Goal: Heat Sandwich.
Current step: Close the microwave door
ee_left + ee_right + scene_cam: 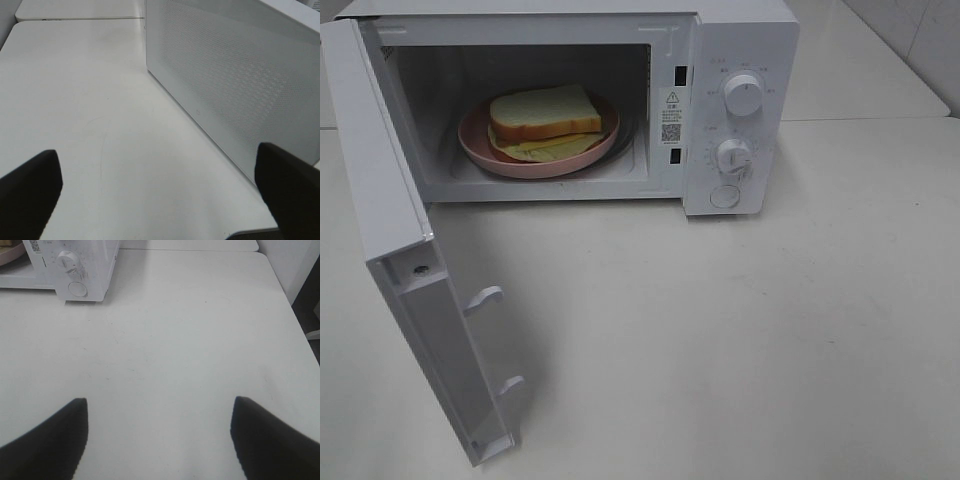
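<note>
White table [720, 330], white microwave [740, 40] at 12 o'clock, door [380, 180] swung open toward 8. Sandwich [545, 112] sits on pink plate [480, 145] inside the cavity. Warning sticker [671, 115] with QR code at cavity's 3 o'clock; print unreadable. Left gripper [156, 152] spread wide, empty, low beside perforated white panel [225, 75]. Right gripper [160, 401] spread, empty, facing bare tabletop.

microwave [740, 110] white, door [225, 85] fine dotted mesh; plate [470, 140] pink; sandwich [545, 112] white bread, tan crust, yellow filling; tabletop [720, 330] plain off-white (left tool [157, 152], right tool [160, 401] both black)
</note>
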